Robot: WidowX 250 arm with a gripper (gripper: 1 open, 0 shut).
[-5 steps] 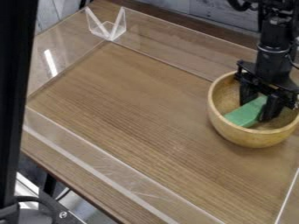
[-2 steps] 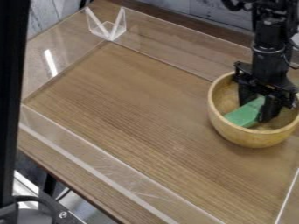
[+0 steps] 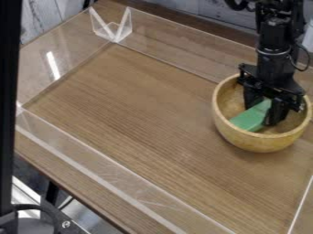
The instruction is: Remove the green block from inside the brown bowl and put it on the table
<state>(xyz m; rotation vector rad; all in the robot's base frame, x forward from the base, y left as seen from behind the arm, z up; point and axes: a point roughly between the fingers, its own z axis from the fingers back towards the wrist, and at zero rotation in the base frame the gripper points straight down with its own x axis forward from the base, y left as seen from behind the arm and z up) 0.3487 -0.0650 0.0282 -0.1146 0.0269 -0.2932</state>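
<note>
The brown bowl [image 3: 230,126] stands on the table [image 3: 134,119] at the right side. Inside it lies the green block [image 3: 254,117], tilted against the bowl's inner wall. My black gripper [image 3: 270,107] points straight down into the bowl, its fingers shut on the block's upper right end. The fingers hide that end of the block. The block's lower left end is still down inside the bowl.
Low clear acrylic walls [image 3: 73,151] edge the tabletop. A small clear acrylic bracket [image 3: 110,26] stands at the far left corner. A dark post [image 3: 10,110] runs down the left edge of the view.
The fingers are still shut on the green block. The gripper, bowl and dark post sit very slightly further left in the picture; otherwise nothing has moved.
</note>
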